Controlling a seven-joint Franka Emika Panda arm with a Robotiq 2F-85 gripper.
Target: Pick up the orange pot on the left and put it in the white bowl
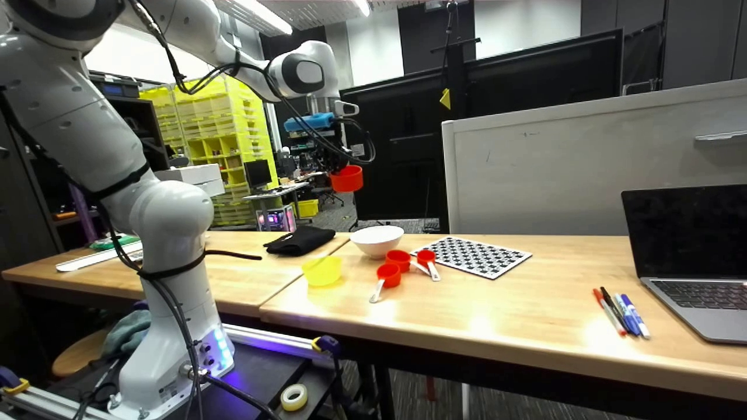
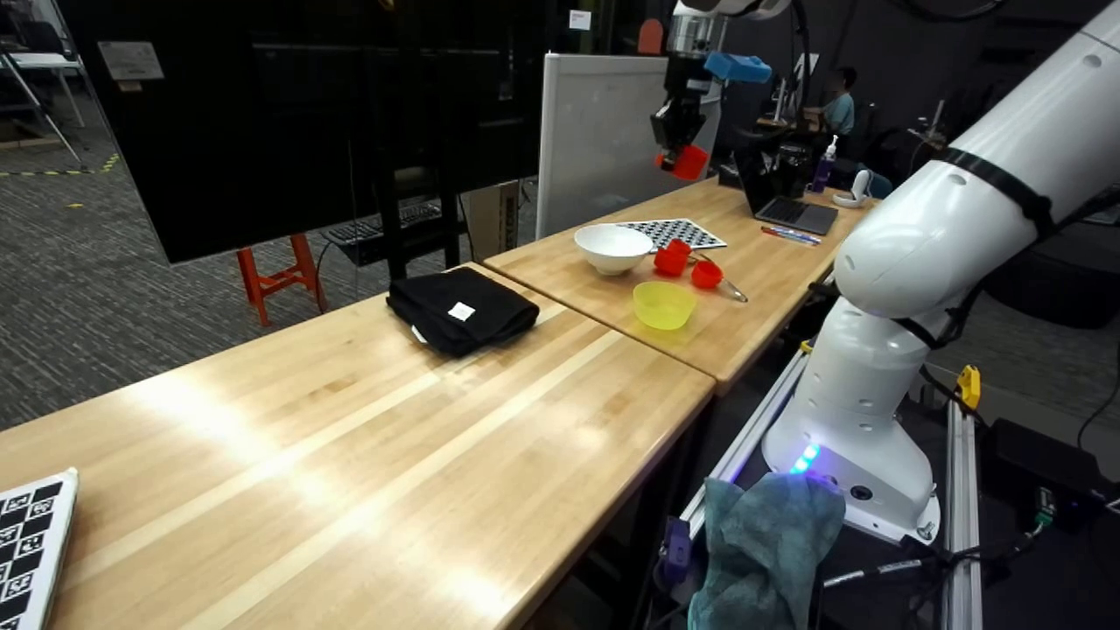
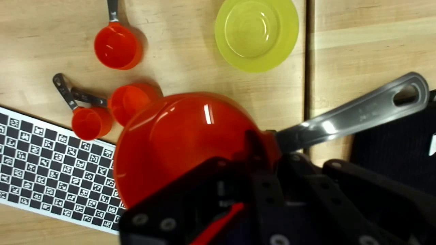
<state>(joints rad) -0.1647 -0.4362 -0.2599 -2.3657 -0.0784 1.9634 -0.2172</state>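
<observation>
- Wrist view: the gripper (image 3: 270,149) is clenched on the orange pot (image 3: 190,136), gripping it at the side of the rim where the metal handle (image 3: 354,114) begins.
- From that pinch the pot's body spreads to the left in this view, its open mouth turned toward the camera, while the handle runs off to the upper right.
- 1 of the dark fingers (image 3: 267,194) shows over the inside of the pot's wall; shadow makes the exact contact hard to tell.
- Both exterior views show the pot hanging at the gripper's tips, well above the table (image 1: 502,309); in an exterior view the orange pot (image 2: 687,163) looks tilted.
- White bowl (image 1: 376,240): upright on the table, lower than the pot and well apart from it. Whether the pot is straight above it, I cannot tell.
- 3 smaller red cups (image 3: 117,46) with metal handles lie near the bowl, 2 of them close together.
- Yellow cup (image 3: 257,35): on the same table, near the seam with the neighbouring table (image 2: 394,446).
- Checkered mat (image 3: 58,170): flat, near the bowl and the red cups.
- Black cloth (image 2: 464,311): folded on the neighbouring table, near the seam.
- Laptop (image 1: 694,256) and pens (image 1: 627,315): side by side, well apart from the bowl.
</observation>
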